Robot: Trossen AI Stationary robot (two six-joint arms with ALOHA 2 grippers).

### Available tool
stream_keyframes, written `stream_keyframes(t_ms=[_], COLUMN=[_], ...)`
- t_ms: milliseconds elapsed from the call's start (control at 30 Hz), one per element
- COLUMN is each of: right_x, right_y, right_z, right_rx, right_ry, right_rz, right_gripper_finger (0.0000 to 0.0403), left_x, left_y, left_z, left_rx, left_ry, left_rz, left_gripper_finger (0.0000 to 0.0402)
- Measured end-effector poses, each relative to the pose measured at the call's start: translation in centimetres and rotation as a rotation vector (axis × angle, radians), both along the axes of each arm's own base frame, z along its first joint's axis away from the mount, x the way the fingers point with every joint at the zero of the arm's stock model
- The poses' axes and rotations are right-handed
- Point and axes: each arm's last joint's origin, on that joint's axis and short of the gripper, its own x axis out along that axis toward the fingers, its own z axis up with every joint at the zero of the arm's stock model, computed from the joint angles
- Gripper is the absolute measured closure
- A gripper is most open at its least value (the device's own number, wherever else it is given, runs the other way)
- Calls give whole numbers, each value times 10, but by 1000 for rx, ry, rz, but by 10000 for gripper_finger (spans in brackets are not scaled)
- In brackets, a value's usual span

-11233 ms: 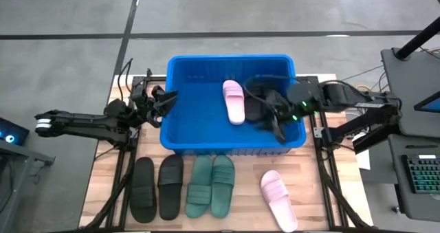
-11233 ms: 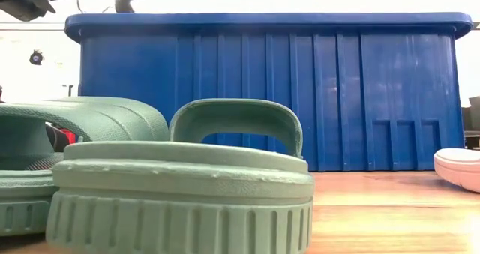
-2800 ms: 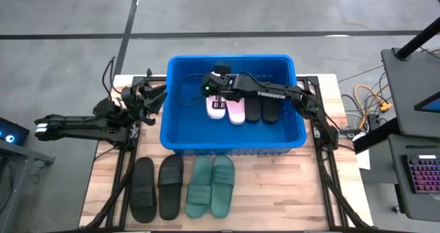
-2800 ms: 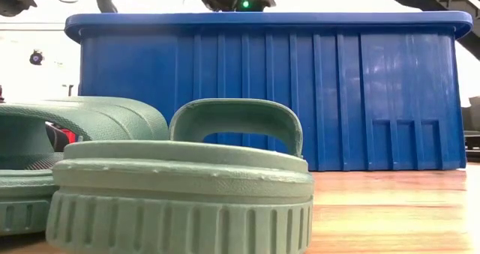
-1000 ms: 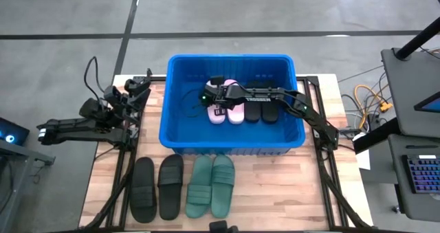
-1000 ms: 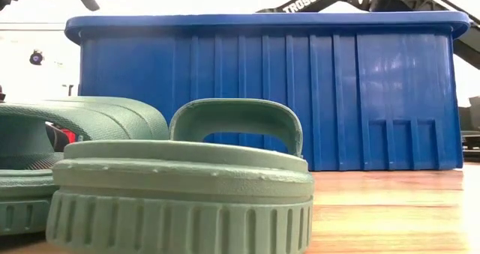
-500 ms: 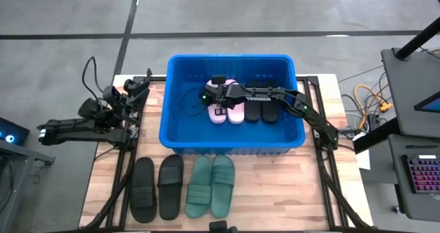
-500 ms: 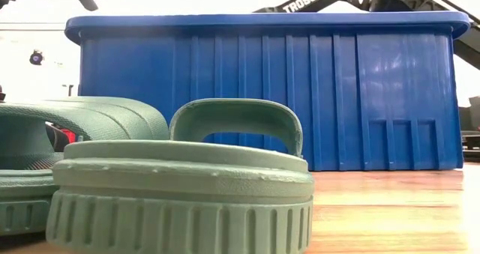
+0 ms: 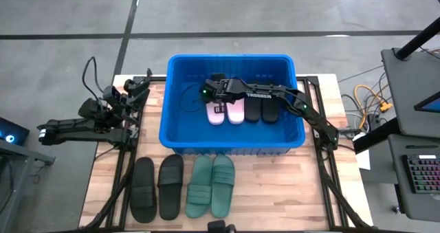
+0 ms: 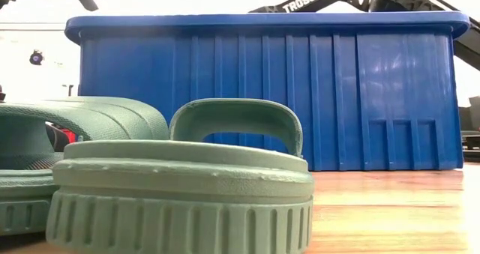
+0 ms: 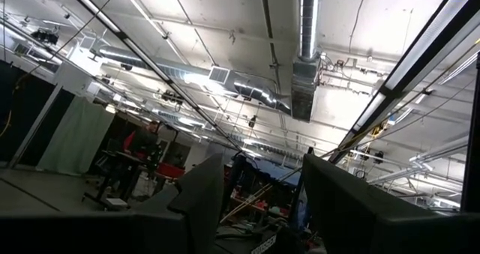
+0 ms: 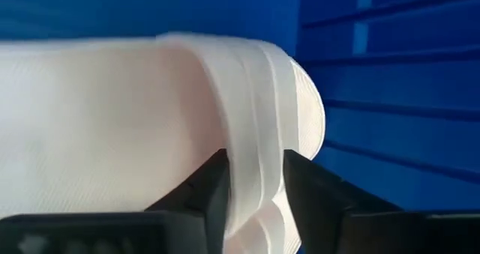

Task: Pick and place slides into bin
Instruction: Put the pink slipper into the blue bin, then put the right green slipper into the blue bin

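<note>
The blue bin [image 9: 232,149] holds two pink slides [image 9: 236,112] and two black slides [image 9: 262,111], all lying flat on its floor. My right gripper [image 9: 214,100] reaches down into the bin over the left pink slide [image 9: 216,113]. In the right wrist view it [image 12: 255,183] is open, one finger on each side of that slide's strap. A black pair [image 9: 157,189] and a green pair [image 9: 211,185] lie on the table in front of the bin. My left gripper [image 9: 141,83] waits open at the table's left, pointing up [image 11: 262,201]. My right gripper comes slanting down from above with its fingers [image 12: 214,190] astride the ribbed edge of the left pink slide's strap [image 12: 251,145]. I cannot tell whether the fingers touch the strap. The slide lies on the bin floor.
The bin's near wall [image 10: 262,89] stands tall behind the green slides [image 10: 180,186] in the low view. Free floor remains in the bin's left part [image 9: 184,113]. Bare wood shows at the table's near right [image 9: 282,192].
My right gripper's wrist has turned far and come down above the left pink slide, which now lies on the bin floor.
</note>
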Motion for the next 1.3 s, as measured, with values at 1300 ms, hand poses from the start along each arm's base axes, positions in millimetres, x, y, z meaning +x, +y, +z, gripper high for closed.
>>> stream_keyframes(t_ms=[1300], right_x=[-64], right_y=[50], right_z=[267], right_rx=[423], right_ry=[-985], right_rz=[254], right_gripper_finger=[261], left_x=[-1], left_y=[2], left_z=[-5], left_rx=[-49], left_ry=[54], left_rz=[73], left_gripper_finger=[233])
